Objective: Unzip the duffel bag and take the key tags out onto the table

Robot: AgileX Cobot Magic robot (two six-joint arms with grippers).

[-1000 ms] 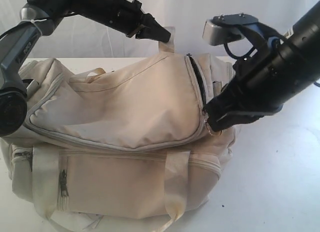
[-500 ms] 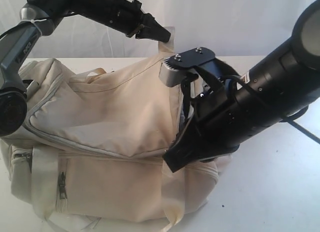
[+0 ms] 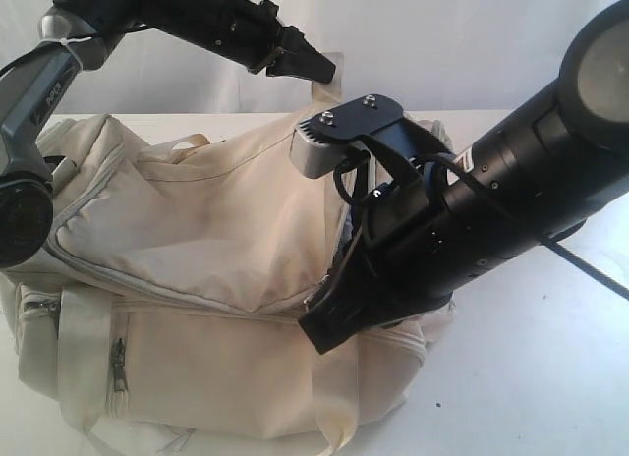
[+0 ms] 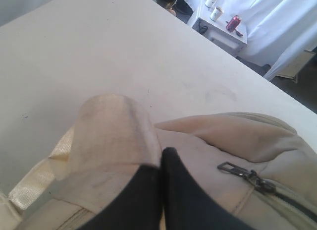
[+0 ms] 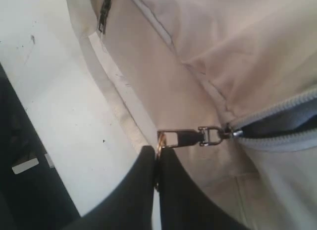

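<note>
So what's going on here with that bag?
A two-armed robot is unzipping a cream duffel bag on a white table. The left gripper holds up a fabric tab at the bag's top; the right gripper pinches the zipper pull. The zipper is partly open; no key tags show yet.

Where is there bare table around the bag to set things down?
Bare table lies right of the duffel bag, beneath the right arm. Another bare stretch runs past the strap in the left gripper. The bag crowds the left and centre.
</note>
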